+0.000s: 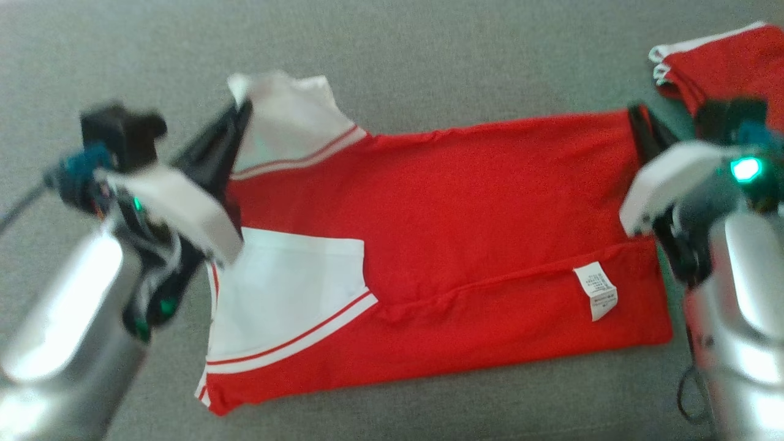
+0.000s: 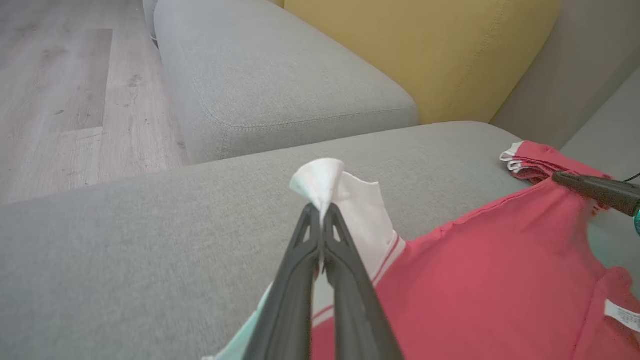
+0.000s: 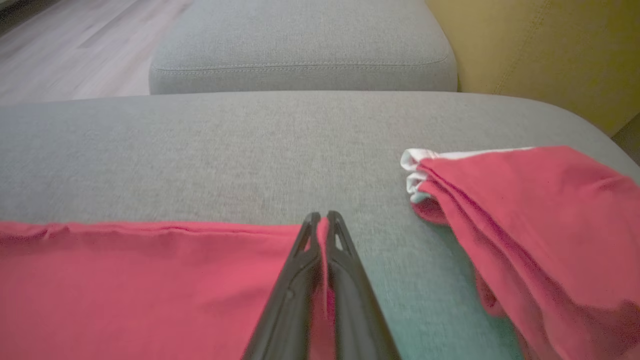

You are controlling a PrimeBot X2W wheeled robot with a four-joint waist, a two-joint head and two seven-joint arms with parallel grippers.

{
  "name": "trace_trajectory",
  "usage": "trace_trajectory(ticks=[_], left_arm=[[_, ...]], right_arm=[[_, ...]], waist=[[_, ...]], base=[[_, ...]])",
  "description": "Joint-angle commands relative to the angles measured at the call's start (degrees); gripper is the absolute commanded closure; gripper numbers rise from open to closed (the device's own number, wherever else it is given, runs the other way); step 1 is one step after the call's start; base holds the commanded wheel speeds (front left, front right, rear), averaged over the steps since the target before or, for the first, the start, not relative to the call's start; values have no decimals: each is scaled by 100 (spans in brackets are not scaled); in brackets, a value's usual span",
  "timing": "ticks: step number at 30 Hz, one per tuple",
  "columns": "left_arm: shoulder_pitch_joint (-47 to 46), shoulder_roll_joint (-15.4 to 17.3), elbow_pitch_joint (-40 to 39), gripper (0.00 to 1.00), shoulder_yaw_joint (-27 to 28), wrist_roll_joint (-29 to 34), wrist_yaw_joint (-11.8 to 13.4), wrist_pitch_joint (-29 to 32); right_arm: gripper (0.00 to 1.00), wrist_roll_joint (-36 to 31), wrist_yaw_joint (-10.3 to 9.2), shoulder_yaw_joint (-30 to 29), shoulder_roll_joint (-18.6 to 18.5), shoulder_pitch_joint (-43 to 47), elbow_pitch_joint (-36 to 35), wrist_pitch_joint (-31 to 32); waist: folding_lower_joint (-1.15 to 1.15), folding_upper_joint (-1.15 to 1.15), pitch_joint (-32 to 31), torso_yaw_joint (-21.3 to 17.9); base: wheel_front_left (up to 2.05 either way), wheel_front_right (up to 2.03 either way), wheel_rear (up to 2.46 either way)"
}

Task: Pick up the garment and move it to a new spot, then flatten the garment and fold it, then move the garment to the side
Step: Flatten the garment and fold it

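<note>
The garment (image 1: pixel 465 226) is a red shirt with white sleeves and red stripes, lying sideways on the grey cushion (image 1: pixel 398 55), its near edge folded over with a white label showing. My left gripper (image 1: pixel 242 110) is shut on the far white sleeve's tip (image 2: pixel 320 182), lifting it a little. My right gripper (image 1: pixel 637 116) is shut on the garment's far right corner (image 3: pixel 322 235), red cloth pinched between its fingers. That right gripper's dark fingers (image 2: pixel 595 190) also appear in the left wrist view.
A second red and white garment (image 1: pixel 729 61), folded, lies at the far right of the cushion, close to my right gripper (image 3: pixel 322 222). Beyond are another grey cushion (image 2: pixel 280 80), a yellow backrest (image 2: pixel 425 45) and wooden floor (image 2: pixel 60 85).
</note>
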Motion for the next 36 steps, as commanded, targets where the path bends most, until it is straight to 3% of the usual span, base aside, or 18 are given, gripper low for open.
trace_trajectory(ticks=[1, 9, 16, 17, 19, 20, 21, 23, 28, 36], left_arm=[[94, 245, -319, 100, 318, -40, 86, -111], [1741, 202, -1021, 100, 337, -276, 592, -658], [2628, -130, -840, 100, 189, -370, 724, -1230], [2700, -161, -766, 100, 160, -361, 715, -1295], [2828, -226, -589, 100, 117, -363, 700, -1416], [2891, -274, -506, 100, 119, -393, 696, -1485], [2948, -306, -433, 78, 125, -394, 700, -1571], [3056, -361, -299, 0, 153, -388, 712, -1761], [3357, -493, -194, 0, 273, -423, 812, -2198], [3611, -545, -449, 0, 507, -296, 1229, -2607]], right_arm=[[100, 20, -4, 55, -88, 203, -291, -94], [100, -123, -4, -424, 32, 1322, -974, -227], [100, -243, -4, -657, 282, 2031, -1393, -215], [92, -262, -4, -658, 307, 2098, -1426, -220], [56, -303, -4, -655, 347, 2206, -1472, -239], [1, -322, -4, -672, 370, 2250, -1489, -251], [0, -331, -4, -697, 396, 2291, -1510, -271], [0, -350, -4, -781, 446, 2369, -1559, -320], [0, -404, -4, -1089, 533, 2632, -1767, -387], [0, -300, -4, -1163, 578, 2947, -2102, -45]], waist=[[1, 0, -236, 63], [1, 0, -722, 198], [1, 0, -875, 226], [1, 0, -891, 220], [1, 0, -931, 201], [1, 0, -952, 191], [1, 0, -972, 182], [1, 0, -1013, 173], [1, 0, -1142, 214], [1, 0, -1244, 352]], base=[[0, 0, 0], [0, 0, 0], [0, 0, 0], [0, 0, 0], [0, 0, 0], [0, 0, 0], [0, 0, 0], [0, 0, 0], [0, 0, 0], [0, 0, 0]])
